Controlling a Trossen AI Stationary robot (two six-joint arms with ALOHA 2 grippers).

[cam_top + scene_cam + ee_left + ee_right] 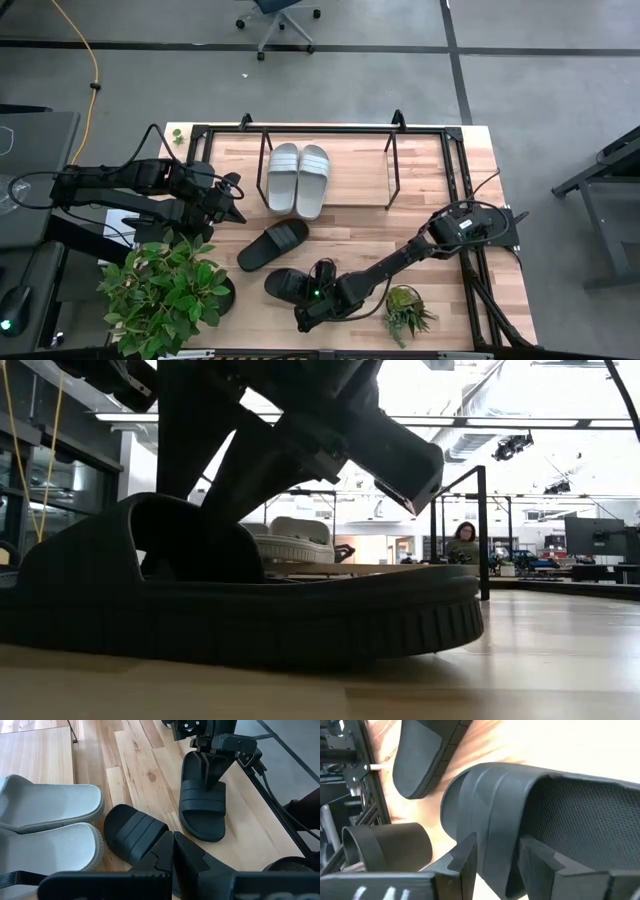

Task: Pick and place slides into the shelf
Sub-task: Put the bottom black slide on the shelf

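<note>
Right gripper (312, 297) is part open around strap of black slide (292, 285) at near table edge, one finger each side of the strap. Second black slide (272, 244) lies just beyond it, apart. Grey pair (298, 179) sits in shelf (392, 160) at far side. Left gripper (236, 208) hovers left of them, fingers pressed together, empty. Big plant (165, 290) near left, small plant (407, 312) right of the near slide.

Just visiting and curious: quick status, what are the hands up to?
Right hand part open around strap of near black slide. Left hand shut, empty, waiting. Grey pair in shelf. Other black slide on table; path clear.
</note>
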